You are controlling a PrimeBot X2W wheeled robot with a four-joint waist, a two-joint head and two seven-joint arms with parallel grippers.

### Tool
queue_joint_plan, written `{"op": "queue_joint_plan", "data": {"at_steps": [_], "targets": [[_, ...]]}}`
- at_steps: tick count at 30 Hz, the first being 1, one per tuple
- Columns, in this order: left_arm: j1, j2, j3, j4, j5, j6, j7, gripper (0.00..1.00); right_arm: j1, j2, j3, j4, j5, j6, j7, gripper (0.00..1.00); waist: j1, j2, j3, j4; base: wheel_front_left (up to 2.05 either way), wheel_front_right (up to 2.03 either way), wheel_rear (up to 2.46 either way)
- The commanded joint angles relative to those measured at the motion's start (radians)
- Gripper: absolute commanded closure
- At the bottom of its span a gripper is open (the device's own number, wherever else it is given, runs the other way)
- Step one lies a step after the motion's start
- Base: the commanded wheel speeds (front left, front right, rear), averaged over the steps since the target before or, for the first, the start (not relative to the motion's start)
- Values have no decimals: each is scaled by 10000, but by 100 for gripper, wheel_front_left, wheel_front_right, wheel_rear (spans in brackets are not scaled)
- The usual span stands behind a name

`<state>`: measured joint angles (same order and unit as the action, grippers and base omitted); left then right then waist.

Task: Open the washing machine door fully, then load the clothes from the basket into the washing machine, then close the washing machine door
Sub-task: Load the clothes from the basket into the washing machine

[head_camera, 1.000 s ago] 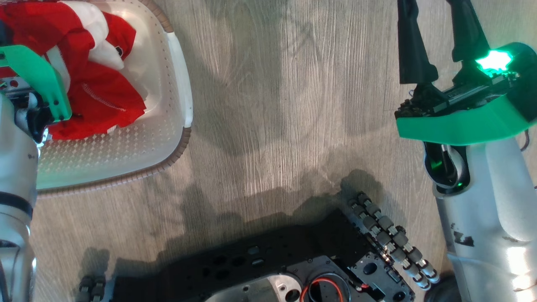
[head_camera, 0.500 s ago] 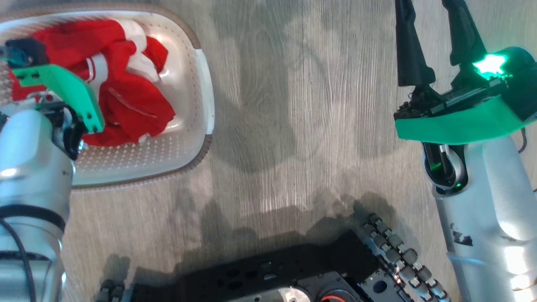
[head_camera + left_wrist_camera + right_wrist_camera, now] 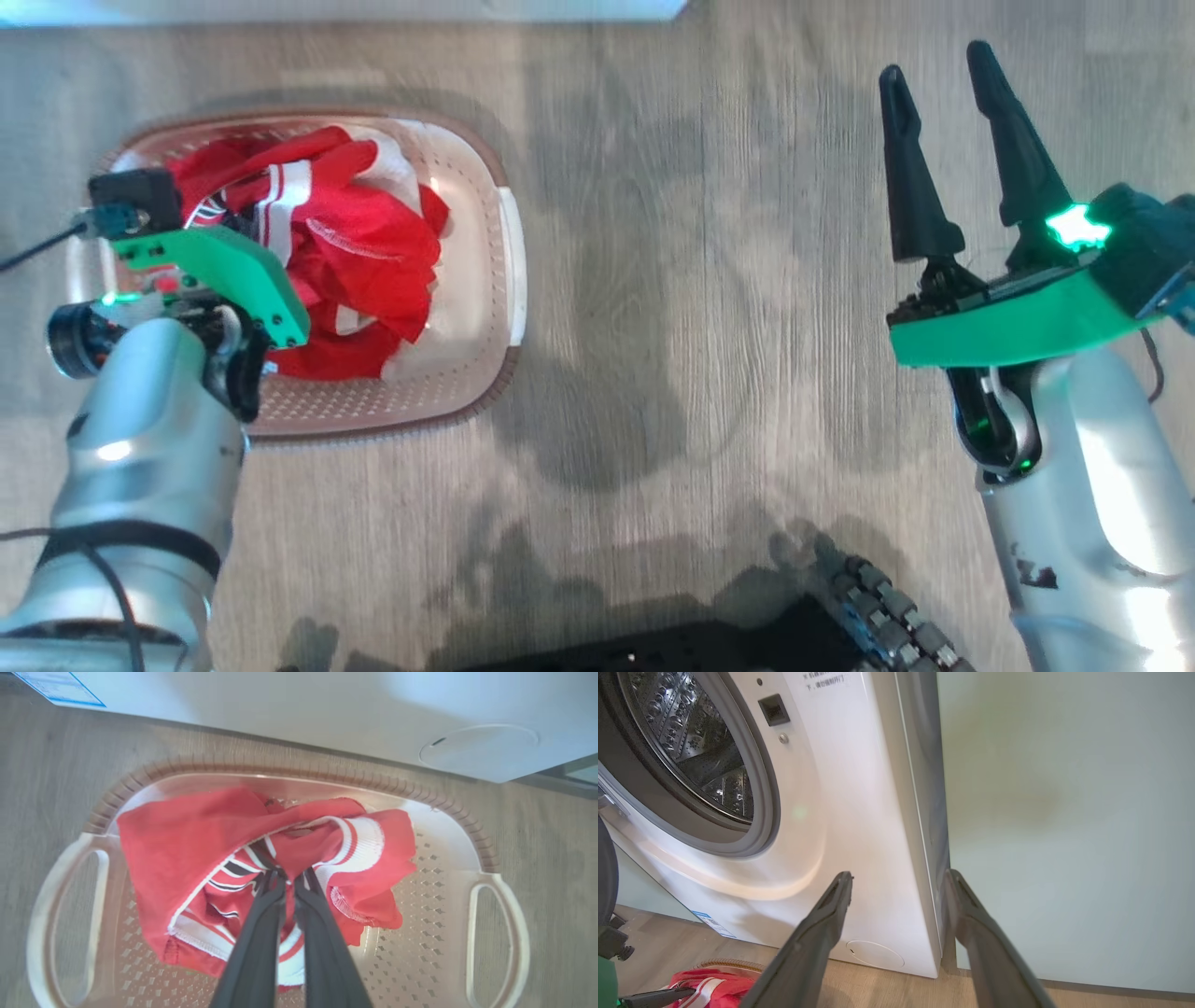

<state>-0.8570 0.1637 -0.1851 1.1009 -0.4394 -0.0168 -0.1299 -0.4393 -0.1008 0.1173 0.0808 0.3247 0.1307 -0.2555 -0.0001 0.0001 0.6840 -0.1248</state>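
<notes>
While over 1 basket point(image 3: 299, 766), L gripper point(image 3: 290, 877)

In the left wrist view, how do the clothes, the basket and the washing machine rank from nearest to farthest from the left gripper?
1. The clothes: at the centre, pinched between the fingers of the left gripper.
2. The basket: its wall and rim surround the clothes.
3. The washing machine: its white front runs across the top, beyond the basket's far rim.
</notes>
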Motion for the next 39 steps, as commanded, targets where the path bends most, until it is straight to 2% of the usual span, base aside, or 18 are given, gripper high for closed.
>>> {"op": "queue_joint_plan", "data": {"at_steps": [1,10,22,31,39], "targets": [[195,326,283,-265,-32,30,-179,100,348,-49,128,-233,-108,0,-63,0,1,-1,-397,196,0,0,0],[1167,219,310,-2005,-39,281,-1044,100,785,-123,-121,12,-189,0,-62,0,1,-1,-1551,417,0,0,0],[3371,556,465,-6661,315,1148,-1253,100,1334,-183,-418,299,-291,0,23,0,1,-1,-3085,592,0,0,0],[5039,952,311,-9749,718,1864,-545,100,1852,-187,-478,430,-450,0,172,0,1,-1,-4044,557,0,0,0],[6186,1237,260,-11308,920,2314,107,100,2332,-120,-571,458,-540,0,263,0,1,-1,-4674,431,0,0,0]]}}
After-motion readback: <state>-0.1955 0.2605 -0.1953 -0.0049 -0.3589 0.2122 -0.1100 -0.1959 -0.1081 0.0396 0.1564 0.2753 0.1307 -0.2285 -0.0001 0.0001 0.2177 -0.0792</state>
